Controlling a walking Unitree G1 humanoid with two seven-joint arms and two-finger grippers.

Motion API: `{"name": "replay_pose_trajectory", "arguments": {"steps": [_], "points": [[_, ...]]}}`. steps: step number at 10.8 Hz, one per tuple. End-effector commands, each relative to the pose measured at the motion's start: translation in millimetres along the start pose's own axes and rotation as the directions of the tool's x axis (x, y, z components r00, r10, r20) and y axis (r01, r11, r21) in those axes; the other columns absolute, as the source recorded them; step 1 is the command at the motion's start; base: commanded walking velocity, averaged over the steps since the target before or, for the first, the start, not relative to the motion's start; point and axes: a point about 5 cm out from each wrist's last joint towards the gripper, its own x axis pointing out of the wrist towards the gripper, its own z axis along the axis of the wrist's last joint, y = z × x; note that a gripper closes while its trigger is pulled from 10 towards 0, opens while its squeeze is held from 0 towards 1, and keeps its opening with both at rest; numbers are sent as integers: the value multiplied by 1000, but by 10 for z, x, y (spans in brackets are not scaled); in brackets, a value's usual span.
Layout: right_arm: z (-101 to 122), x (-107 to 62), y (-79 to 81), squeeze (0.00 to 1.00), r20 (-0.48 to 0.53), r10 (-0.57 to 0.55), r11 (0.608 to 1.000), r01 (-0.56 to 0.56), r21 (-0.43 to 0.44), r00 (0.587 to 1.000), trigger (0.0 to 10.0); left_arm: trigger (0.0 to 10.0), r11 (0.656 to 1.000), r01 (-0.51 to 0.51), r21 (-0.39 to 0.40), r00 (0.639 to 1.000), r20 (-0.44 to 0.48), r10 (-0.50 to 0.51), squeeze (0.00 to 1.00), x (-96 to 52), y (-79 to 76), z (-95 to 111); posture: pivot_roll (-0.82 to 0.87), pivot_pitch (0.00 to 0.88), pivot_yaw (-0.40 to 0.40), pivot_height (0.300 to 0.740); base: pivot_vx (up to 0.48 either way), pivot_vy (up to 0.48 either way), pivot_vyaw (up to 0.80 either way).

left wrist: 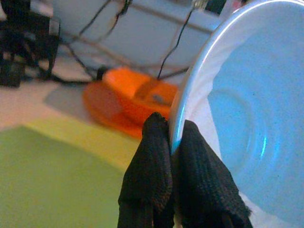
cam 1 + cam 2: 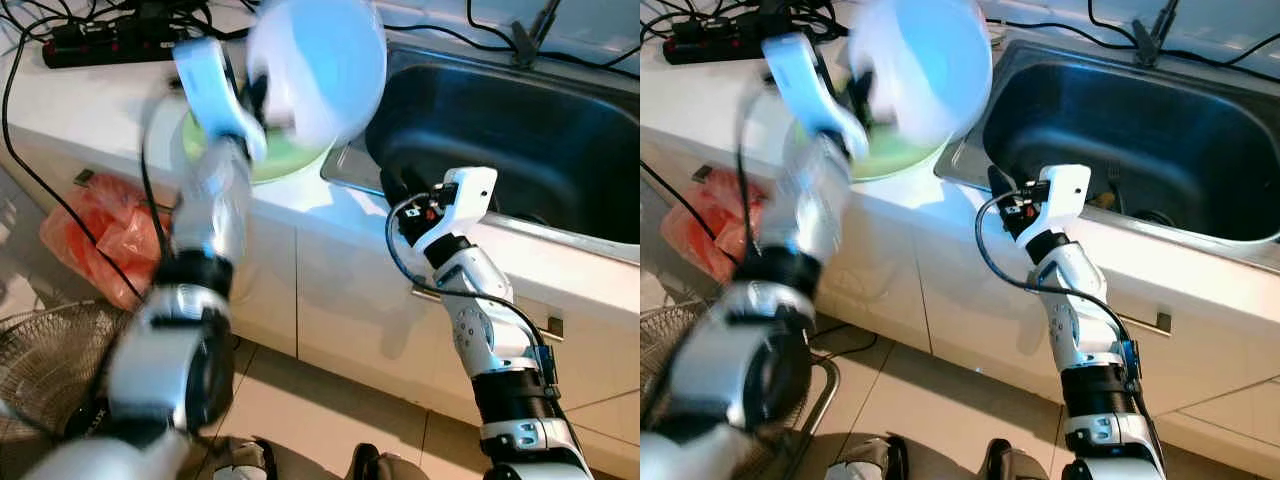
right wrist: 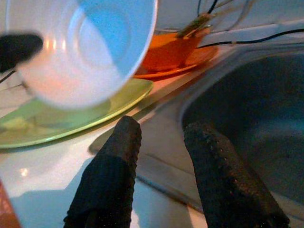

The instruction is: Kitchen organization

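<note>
You are seeing the left tool [image 1: 172, 142] pinching the rim of the white bowl [image 2: 318, 68], which is hanging tilted above the green plate [image 3: 71, 118] on the worktop [image 2: 90, 100], while the right tool [image 3: 159, 142] is resting with fingers parted at the sink [image 2: 520, 140] edge.

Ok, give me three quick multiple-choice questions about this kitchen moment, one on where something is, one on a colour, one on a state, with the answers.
1. Where is the white bowl?
A. Lifted above the green plate
B. Down in the sink
C. On the floor

2. What colour is the dish behind the plate?
A. Black
B. Orange
C. Purple

3. How is the right gripper?
A. Shut on the bowl
B. Shut on a cable
C. Open, holding nothing

Answers: 1 A, the left gripper pinches its rim over the plate. 2 B, both wrist views show it orange. 3 C, its fingers are spread at the sink's edge.
</note>
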Motion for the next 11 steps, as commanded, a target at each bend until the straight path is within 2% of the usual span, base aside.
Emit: {"name": "replay_pose_trajectory", "arguments": {"steps": [1, 3, 5, 8, 11], "points": [[66, 21, -55, 0, 20, -24, 1000, 24, 14, 1000, 10000, 10000, 998, 55, 20, 996, 67, -57, 0, -17, -129, 96, 26, 126, -16, 740, 0, 0, 0], [266, 102, -88, 0, 85, -37, 999, 37, 11, 996, 10000, 10000, 995, 99, 33, 991, 91, -102, 0, -116, -274, 48, 26, 124, -17, 740, 0, 0, 0], [385, 149, -84, 0, 124, -36, 999, 35, 9, 992, 10000, 10000, 990, 130, 55, 983, 125, -136, 0, -151, -356, 116, 25, 120, -15, 740, 0, 0, 0], [430, 175, -92, 0, 139, -42, 999, 40, 17, 989, 10000, 10000, 986, 154, 64, 977, 139, -162, 0, -185, -420, 166, 18, 120, -13, 740, 0, 0, 0], [442, 196, -69, 0, 146, -37, 999, 34, 28, 989, 10000, 10000, 983, 170, 64, 976, 124, -177, 0, -212, -459, 129, 14, 120, -13, 740, 0, 0, 0]]}}
